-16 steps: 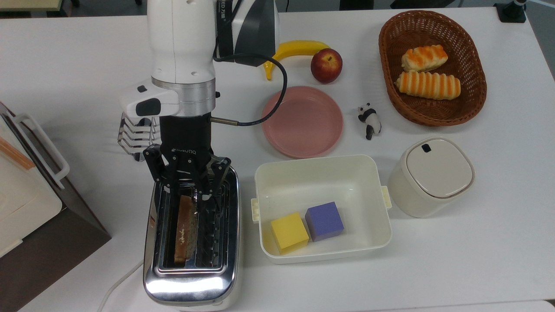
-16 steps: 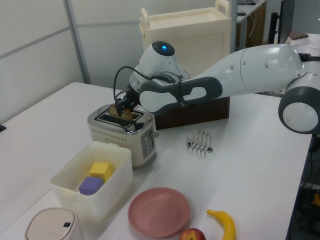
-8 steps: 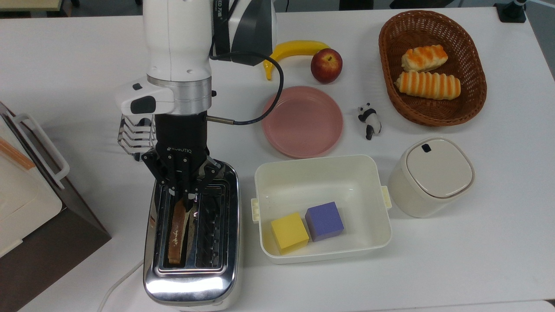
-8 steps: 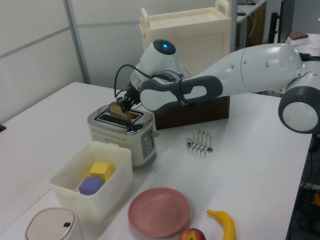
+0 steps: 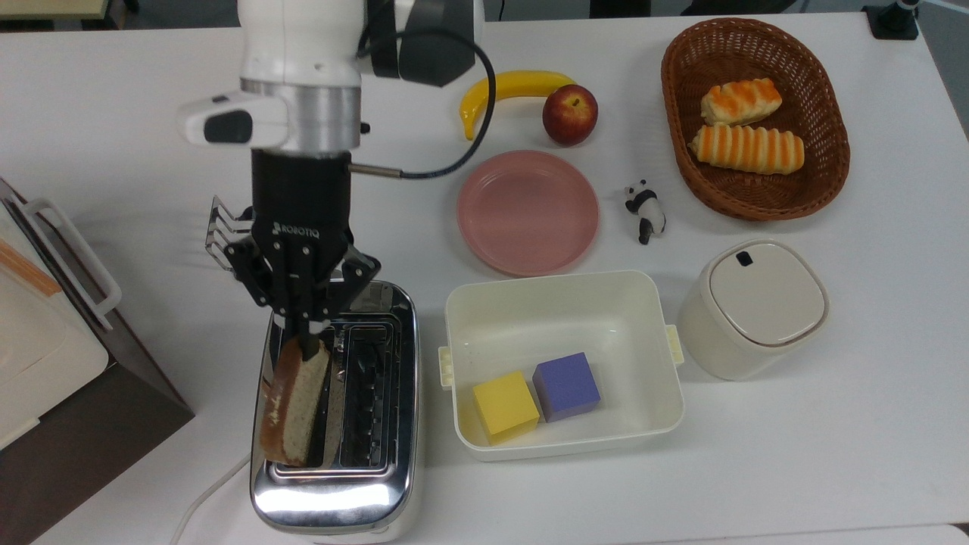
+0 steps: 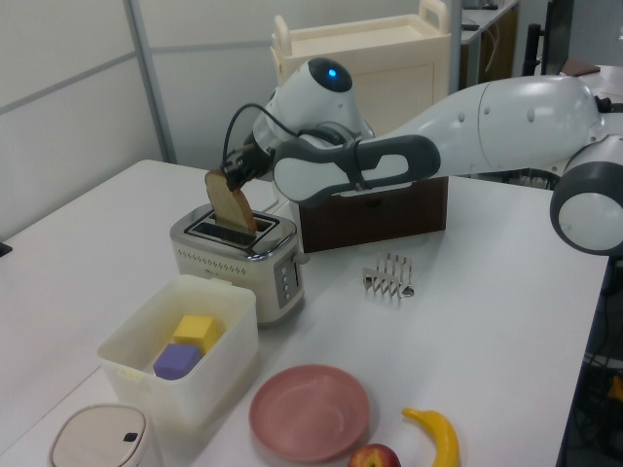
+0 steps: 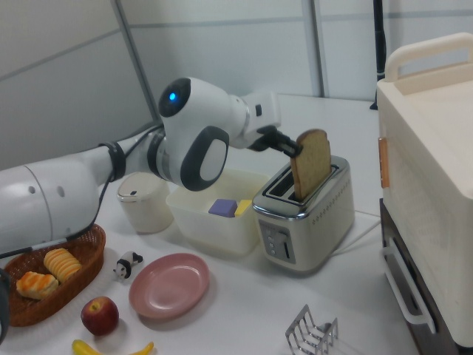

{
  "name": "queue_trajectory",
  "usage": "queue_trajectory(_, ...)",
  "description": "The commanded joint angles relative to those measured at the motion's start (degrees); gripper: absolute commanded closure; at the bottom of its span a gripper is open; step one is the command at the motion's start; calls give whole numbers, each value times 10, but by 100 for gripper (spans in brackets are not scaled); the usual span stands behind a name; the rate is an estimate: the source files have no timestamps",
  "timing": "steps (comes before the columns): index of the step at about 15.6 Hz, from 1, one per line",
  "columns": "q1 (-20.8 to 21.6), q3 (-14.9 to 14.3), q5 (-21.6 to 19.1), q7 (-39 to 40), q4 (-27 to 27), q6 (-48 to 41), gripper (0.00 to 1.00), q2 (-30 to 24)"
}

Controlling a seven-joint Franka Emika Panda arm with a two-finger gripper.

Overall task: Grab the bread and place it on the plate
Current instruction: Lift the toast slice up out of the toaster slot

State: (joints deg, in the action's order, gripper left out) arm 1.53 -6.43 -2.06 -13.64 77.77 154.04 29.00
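Slice pinched at its top edge, lifting out of the toaster slot

In the top view my gripper (image 5: 309,342) sits left of centre, clamped on the bread (image 5: 294,401), whose long axis runs down the frame over the toaster (image 5: 333,484); the plate (image 5: 528,212) lies well apart, toward the upper right. In the left view the bread (image 6: 232,203) stands on edge in the upper left, leaning slightly, its bottom at the slot. In the right view the bread (image 7: 311,166) is upright, broad face to the camera. I judge it light, soft and crumbly, so I hold the crust gently.
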Motion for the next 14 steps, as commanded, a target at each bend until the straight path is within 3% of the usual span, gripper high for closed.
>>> queue_trajectory(1, -1, -3, -29, -2, 20, 4, 100, -58)
queue_trajectory(7, -14, -3, -54, -2, 22, -63, 100, -114)
queue_trajectory(14, -22, -3, -54, 41, 21, -281, 100, -184)
